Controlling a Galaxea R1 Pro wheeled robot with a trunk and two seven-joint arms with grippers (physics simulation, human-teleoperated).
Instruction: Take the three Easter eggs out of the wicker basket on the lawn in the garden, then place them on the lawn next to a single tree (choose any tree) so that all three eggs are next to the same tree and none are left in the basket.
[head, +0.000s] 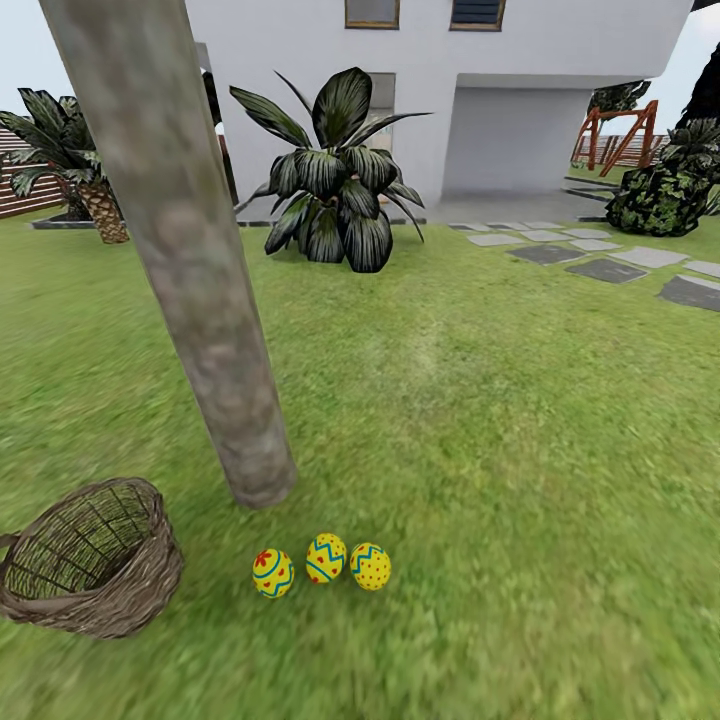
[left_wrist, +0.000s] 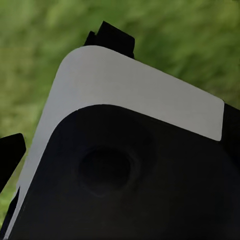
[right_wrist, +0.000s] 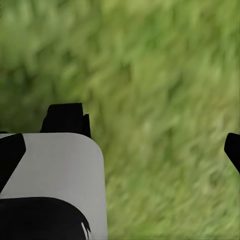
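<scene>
Lawn (head: 480, 420) spreads wide, house far behind. Tree (head: 190, 260) leans up from the near-left grass, the spot I'd judge was picked as the drop point. Wicker basket (head: 90, 560) stands upright at near left, looks empty through the weave. Three Easter eggs (head: 325, 558) sit in a row on the grass just beside the trunk base, clear of the basket, so the task looks done to me. Left hand (left_wrist: 10, 160) and right hand (right_wrist: 232, 147): white-and-black gripper body and dark finger tips over grass, can't tell if open or closed. No readable writing anywhere.
</scene>
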